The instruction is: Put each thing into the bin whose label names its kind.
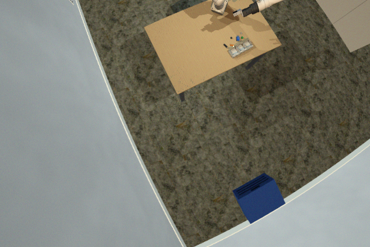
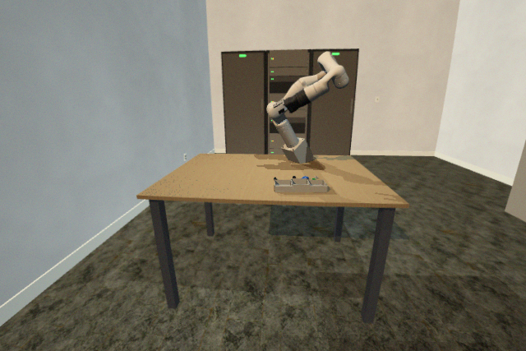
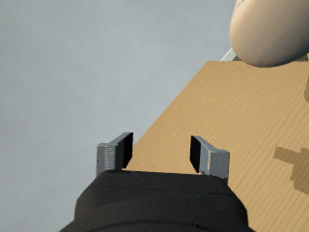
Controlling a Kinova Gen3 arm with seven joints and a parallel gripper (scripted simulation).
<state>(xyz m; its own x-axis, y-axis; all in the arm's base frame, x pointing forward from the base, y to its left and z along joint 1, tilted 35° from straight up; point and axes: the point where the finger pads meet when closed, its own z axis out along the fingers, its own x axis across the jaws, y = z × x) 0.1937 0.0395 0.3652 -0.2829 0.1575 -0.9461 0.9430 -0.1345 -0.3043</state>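
Note:
A row of three small grey bins (image 1: 240, 48) (image 2: 301, 187) stands on the wooden table (image 1: 191, 55) (image 2: 220, 181), right of its middle. Several small things lie by the bins: a black one (image 1: 225, 45) and an orange one (image 1: 232, 45) at one end, and a black one (image 1: 231, 37), a blue one (image 1: 237, 38) (image 2: 304, 177) and a green one (image 1: 242, 37) (image 2: 315, 177) along the arm's side. The labels are too small to read. My gripper (image 1: 236, 13) (image 3: 161, 146) is open and empty. It is held in the air near the arm's base, well apart from the bins.
The arm's base (image 1: 218, 7) (image 2: 298, 152) sits on the table's far edge. A blue crate (image 1: 258, 198) stands on the floor far from the table. Dark cabinets (image 2: 244, 100) line the wall behind the table.

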